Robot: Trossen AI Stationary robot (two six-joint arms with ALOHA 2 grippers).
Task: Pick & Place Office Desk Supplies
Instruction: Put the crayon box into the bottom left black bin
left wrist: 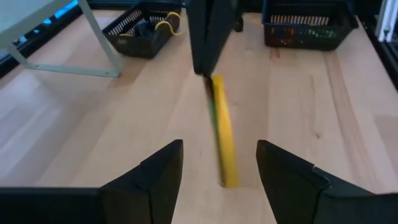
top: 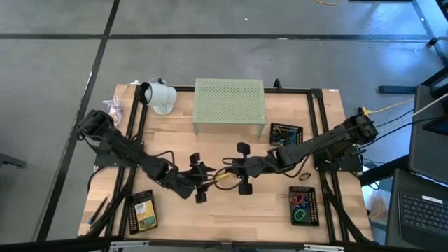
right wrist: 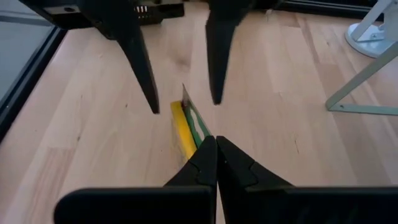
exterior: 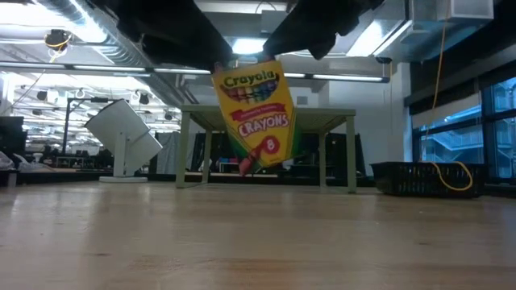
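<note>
Pinching one end of a yellow-and-green crayon box [right wrist: 188, 127], right gripper [right wrist: 216, 144] clamped tight on it at mid-table, fingertips meeting on the thin edge. Hanging clear of the wooden table [exterior: 258, 242] in the low view, box tilted, label reading Crayola Crayons. Facing it from the other side, left gripper [left wrist: 219, 163] half open, one finger [left wrist: 155, 177] on each side of the box's free end and neither pad touching it in the left wrist view. Behind the pair, pale green perforated stand [top: 229, 105] at the table's far edge, white lamp-like object [top: 157, 96] beside it toward the left arm's side. On the right arm's side, a black basket [top: 285, 134] near the stand with dark small items inside, and a nearer tray [top: 304, 206] with coloured rubber-band loops [top: 301, 204]. Near the left arm's front corner, another tray [top: 143, 211] with a second crayon box [top: 145, 211] lying flat.
</note>
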